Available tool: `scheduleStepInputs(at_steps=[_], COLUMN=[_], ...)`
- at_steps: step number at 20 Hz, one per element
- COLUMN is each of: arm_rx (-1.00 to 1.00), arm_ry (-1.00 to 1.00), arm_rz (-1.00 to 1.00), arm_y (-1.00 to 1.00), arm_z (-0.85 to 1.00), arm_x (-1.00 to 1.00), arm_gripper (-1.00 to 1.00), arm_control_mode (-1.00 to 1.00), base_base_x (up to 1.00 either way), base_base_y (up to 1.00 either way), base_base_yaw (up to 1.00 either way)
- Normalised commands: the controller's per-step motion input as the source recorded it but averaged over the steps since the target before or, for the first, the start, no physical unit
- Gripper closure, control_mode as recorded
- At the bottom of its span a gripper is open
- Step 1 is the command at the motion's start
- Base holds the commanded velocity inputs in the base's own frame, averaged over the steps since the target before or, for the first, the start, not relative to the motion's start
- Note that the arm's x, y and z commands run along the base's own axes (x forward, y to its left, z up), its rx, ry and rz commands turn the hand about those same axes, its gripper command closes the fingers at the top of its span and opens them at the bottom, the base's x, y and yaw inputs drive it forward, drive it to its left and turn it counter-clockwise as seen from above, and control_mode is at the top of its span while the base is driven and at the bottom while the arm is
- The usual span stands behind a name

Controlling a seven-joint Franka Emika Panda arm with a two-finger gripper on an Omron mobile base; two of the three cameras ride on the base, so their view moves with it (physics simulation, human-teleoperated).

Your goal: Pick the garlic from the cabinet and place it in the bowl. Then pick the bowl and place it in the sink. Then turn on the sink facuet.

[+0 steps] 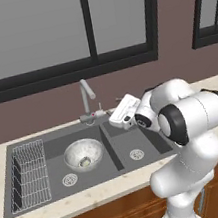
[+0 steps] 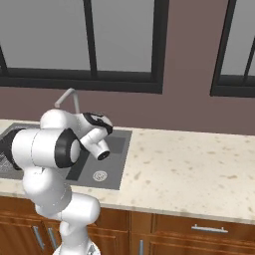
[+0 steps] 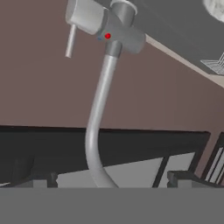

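bowl [image 1: 83, 154] sits in sink [image 1: 59, 191], contents unclear; tool [image 1: 113, 118] near faucet [image 1: 86, 101], its spread indiscernible.

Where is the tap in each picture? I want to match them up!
Left base view: the tap stands at the sink's back edge, just above the middle, left of the gripper.
Right base view: the tap is upper left, poking up behind the robot's arm.
Hand view: the tap runs down the middle, upside down, base at top.
Shared landmark: the dark window frame behind the tap.
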Motion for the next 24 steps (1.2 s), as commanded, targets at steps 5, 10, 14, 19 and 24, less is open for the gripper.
scheduleStepInputs(at_steps=[5, 10, 14, 19, 24], arm_rx=[0.00, 0.00, 0.00, 0.00, 0.00], arm_ry=[0.11, 0.17, 0.17, 0.15, 0.13], arm_rz=[-0.02, -0.01, -0.02, -0.02, -0.07], arm_y=[0.00, 0.01, 0.09, 0.20, 0.11], arm_z=[-0.10, -0.27, -0.23, -0.32, -0.24], arm_x=[0.69, 0.68, 0.66, 0.45, 0.56], arm_gripper=[-1.00, -1.00, -1.00, -1.00, -1.00], arm_control_mode=[-1.00, -1.00, -1.00, -1.00, -1.00], base_base_x=[0.00, 0.00, 0.00, 0.00, 0.00], base_base_y=[0.00, 0.00, 0.00, 0.00, 0.00], base_base_yaw=[0.00, 0.00, 0.00, 0.00, 0.00])
